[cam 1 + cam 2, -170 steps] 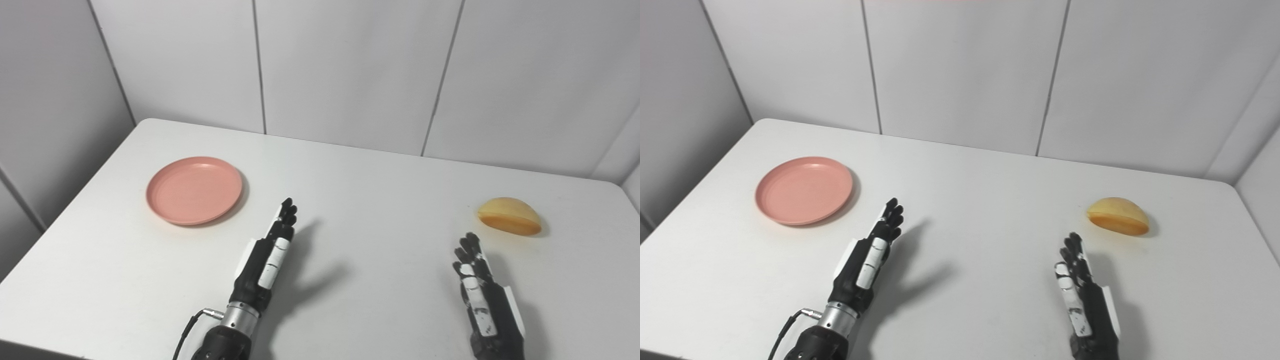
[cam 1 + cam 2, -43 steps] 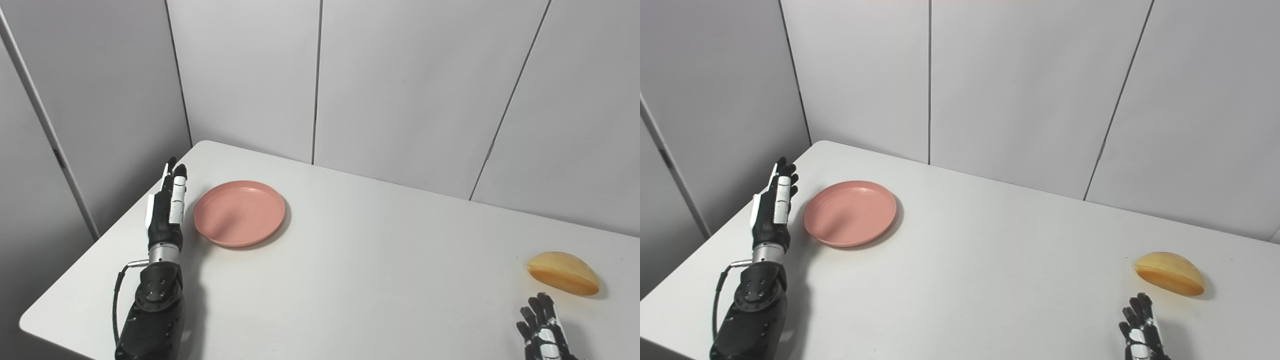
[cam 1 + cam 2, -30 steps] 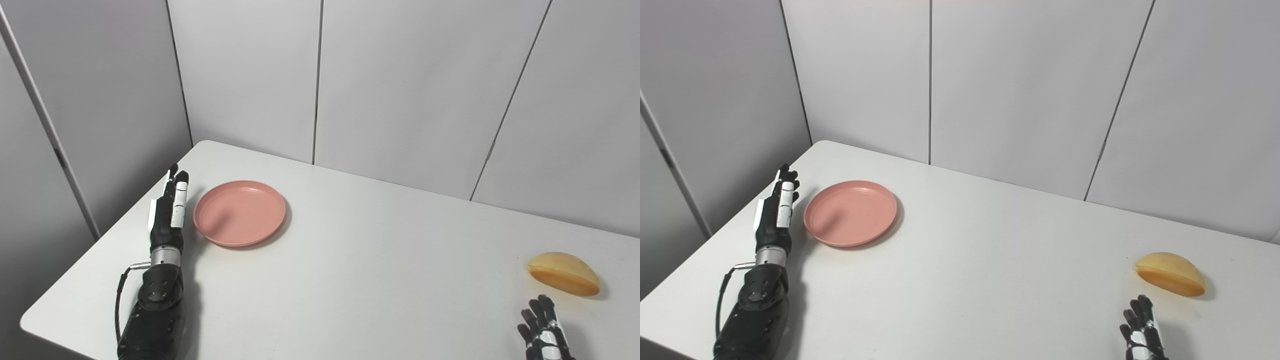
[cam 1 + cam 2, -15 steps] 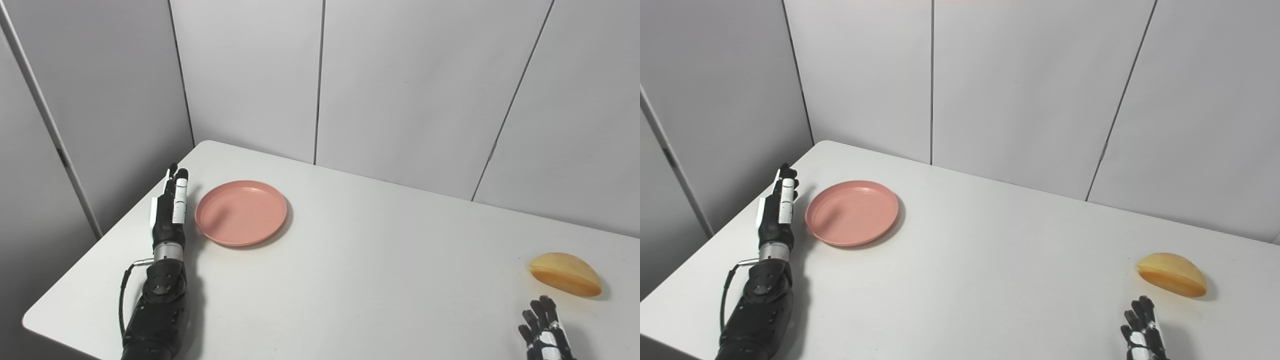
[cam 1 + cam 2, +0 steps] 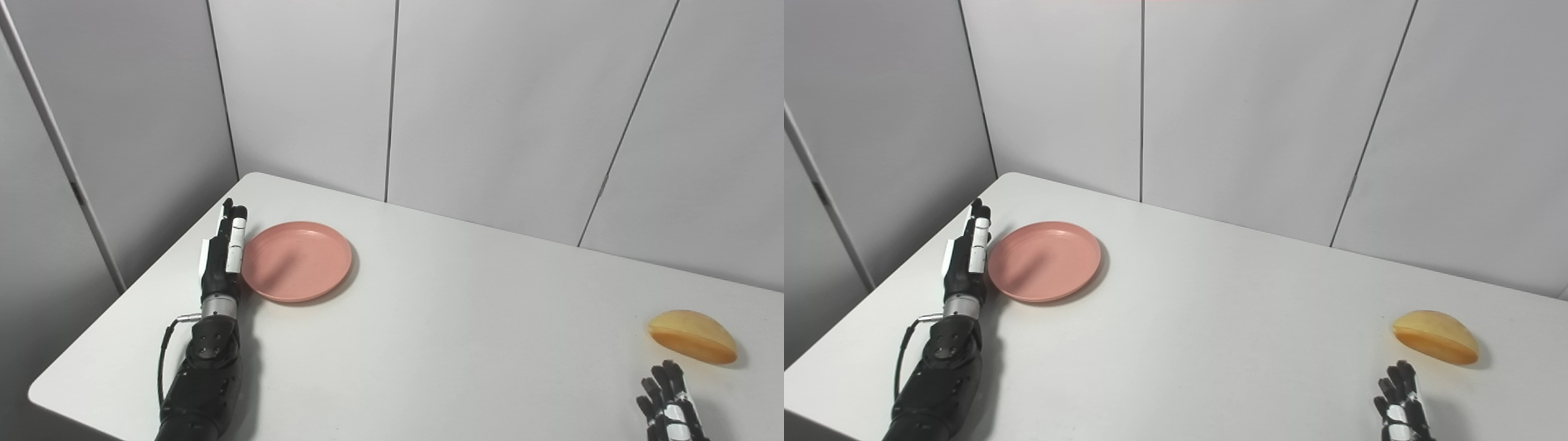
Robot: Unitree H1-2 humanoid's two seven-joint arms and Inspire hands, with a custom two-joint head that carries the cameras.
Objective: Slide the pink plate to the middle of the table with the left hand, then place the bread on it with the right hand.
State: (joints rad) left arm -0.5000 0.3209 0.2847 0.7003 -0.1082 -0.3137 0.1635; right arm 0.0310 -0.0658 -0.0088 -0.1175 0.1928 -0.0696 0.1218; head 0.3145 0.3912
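Left eye view: a white bench (image 5: 429,343) is seen set into a corner of grey wall panels (image 5: 490,110). The plate (image 5: 297,261) — pink, round and shallow — lies flat toward the bench's far left, well short of the middle. The left hand (image 5: 222,260) is held edge-on just beside the plate's left rim, its fingers (image 5: 236,236) stretched straight and kept together, pointing away from the robot; nothing is gripped. Whether the hand touches the rim cannot be told, though no gap is seen between them. A black cable (image 5: 166,343) is looped at the wrist.

The bread (image 5: 693,336) — a golden, domed piece — rests on the bench near the right edge, well apart from the plate. The right hand (image 5: 1399,407) is seen only in part at the bottom edge, near the bread but apart from it. Its fingers (image 5: 1404,381) are extended upward and slightly spread, and nothing is held in them. The stretch of bench between plate and bread is bare.
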